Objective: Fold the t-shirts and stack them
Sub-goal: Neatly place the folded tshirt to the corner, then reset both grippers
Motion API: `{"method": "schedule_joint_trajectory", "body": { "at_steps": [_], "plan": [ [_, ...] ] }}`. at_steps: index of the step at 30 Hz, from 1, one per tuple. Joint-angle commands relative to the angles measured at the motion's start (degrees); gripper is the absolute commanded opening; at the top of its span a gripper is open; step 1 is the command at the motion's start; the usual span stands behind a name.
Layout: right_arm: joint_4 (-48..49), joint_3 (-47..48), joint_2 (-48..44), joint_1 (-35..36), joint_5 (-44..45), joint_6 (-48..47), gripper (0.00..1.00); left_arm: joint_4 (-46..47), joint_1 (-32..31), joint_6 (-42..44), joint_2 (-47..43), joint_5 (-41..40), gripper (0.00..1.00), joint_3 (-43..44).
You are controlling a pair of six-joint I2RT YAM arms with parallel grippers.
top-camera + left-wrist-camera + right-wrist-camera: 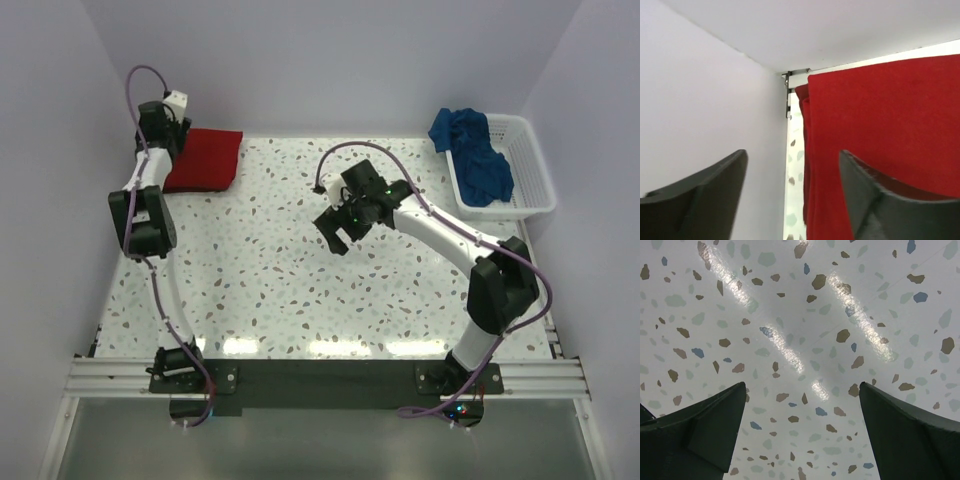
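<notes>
A folded red t-shirt (207, 158) lies at the table's back left corner. In the left wrist view (885, 135) a second red cloth edge (803, 107) shows under its left side; I cannot tell if it is a separate shirt. My left gripper (165, 128) hovers at the shirt's left edge by the wall, open and empty (793, 152). A crumpled blue t-shirt (474, 152) lies in the white basket (530, 170). My right gripper (338, 232) is open and empty above bare tabletop (801, 385).
The white lattice basket stands at the back right edge. Purple-grey walls (700, 100) close in the table on the left, back and right. The speckled tabletop (300, 290) stretches between the arms.
</notes>
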Motion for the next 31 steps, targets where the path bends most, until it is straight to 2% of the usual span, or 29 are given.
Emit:
{"method": "schedule_joint_trajectory", "body": {
  "at_steps": [1, 2, 4, 7, 9, 11, 15, 17, 21, 26, 31],
  "plan": [
    [0.0, -0.4, -6.7, -1.2, -0.3, 1.9, 0.99, -7.0, 1.0, -5.1, -12.6, 6.3, 0.81, 4.0],
    [0.5, -0.9, -7.5, -1.5, -0.4, 2.1, 0.99, -9.5, 1.1, -5.6, -14.4, 8.6, 0.93, 4.0],
    [1.0, -2.3, -9.3, -2.8, -0.4, 2.6, 0.99, -16.9, 0.7, -7.5, -19.8, 15.7, 1.00, 3.8],
    [1.1, -3.4, -12.3, -5.2, -1.0, 3.1, 0.99, -25.1, 0.4, -11.5, -26.2, 23.4, 1.00, 3.2],
    [0.6, -3.7, -14.2, -6.8, -1.8, 3.7, 0.99, -27.3, 0.0, -14.2, -31.9, 29.1, 1.00, -0.5],
    [0.3, -4.1, -16.2, -9.3, -3.2, 4.2, 0.99, -30.7, -1.1, -12.9, -35.6, 33.1, 1.00, -5.2],
    [-0.2, -5.6, -19.1, -14.6, -5.2, 5.9, 0.99, -32.1, -9.5, -12.8, -46.9, 28.4, 1.00, -16.8],
    [-0.9, -7.0, -20.0, -16.4, -5.9, 6.7, 0.99, -30.0, -13.5, -13.9, -52.9, 26.9, 1.00, -25.7],
    [-0.7, -11.1, -22.9, -20.8, -7.4, 7.6, 0.99, -27.3, -17.7, -16.0, -60.6, 27.3, 1.00, -39.4],
    [1.6, -18.2, -25.8, -22.8, -6.9, 7.8, 0.99, -24.2, -18.8, -15.9, -66.1, 25.2, 1.00, -53.7],
    [2.0, -21.7, -27.2, -22.8, -7.0, 7.2, 0.99, -22.3, -18.8, -16.3, -68.0, 24.5, 1.00, -61.3]
  ]
}}
